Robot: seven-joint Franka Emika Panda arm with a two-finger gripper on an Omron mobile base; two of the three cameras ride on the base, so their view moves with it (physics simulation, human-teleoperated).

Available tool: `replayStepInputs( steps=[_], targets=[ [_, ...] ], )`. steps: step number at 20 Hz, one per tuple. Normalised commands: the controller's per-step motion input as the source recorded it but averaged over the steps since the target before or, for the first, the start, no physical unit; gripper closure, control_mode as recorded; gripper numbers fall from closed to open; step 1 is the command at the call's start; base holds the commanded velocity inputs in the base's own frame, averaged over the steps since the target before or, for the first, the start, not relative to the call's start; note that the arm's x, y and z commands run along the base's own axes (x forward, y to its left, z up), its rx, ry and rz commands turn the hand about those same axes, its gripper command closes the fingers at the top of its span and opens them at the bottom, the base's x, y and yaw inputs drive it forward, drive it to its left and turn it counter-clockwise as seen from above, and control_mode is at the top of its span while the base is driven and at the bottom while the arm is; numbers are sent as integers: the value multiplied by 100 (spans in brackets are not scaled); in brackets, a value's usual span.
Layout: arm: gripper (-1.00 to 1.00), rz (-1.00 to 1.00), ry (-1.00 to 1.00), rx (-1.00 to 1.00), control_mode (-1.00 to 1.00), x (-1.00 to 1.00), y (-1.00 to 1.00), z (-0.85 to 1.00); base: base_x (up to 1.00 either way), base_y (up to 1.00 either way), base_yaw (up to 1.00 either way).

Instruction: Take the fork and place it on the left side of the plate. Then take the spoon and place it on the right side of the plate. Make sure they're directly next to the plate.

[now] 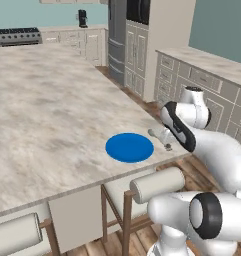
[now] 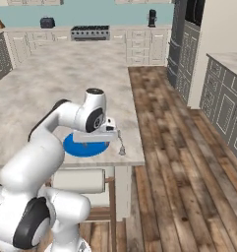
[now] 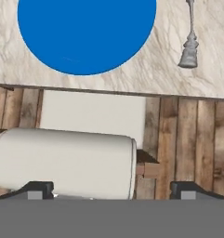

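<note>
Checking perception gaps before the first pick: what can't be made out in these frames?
- Utensil: left base view, most of a pale piece shows right of the plate; fork or spoon cannot be told.
- Utensil in hand view: head cut off by the top edge, only the handle shows.
- Gripper: jaws wide open, holding nothing; just the tips show at the bottom edge.

The plate (image 3: 85,32) runs off the hand view's top edge. The utensil (image 3: 189,46) beside it loses its head there too; only its handle shows.
</note>
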Motion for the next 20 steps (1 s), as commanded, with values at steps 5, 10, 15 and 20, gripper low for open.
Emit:
replayStepInputs(
  steps=[5, 10, 15, 20],
  targets=[
    [-100, 4, 2, -2, -100, -27, 18, -3, 0, 0, 0],
    [-100, -4, 0, -2, -100, -28, 13, -6, 0, 0, 0],
    [-100, 0, 0, 0, 100, 0, 0, 0, -17, -71, -19],
    [-100, 0, 0, 0, 100, 0, 0, 0, 1, -100, -9]
  ],
)
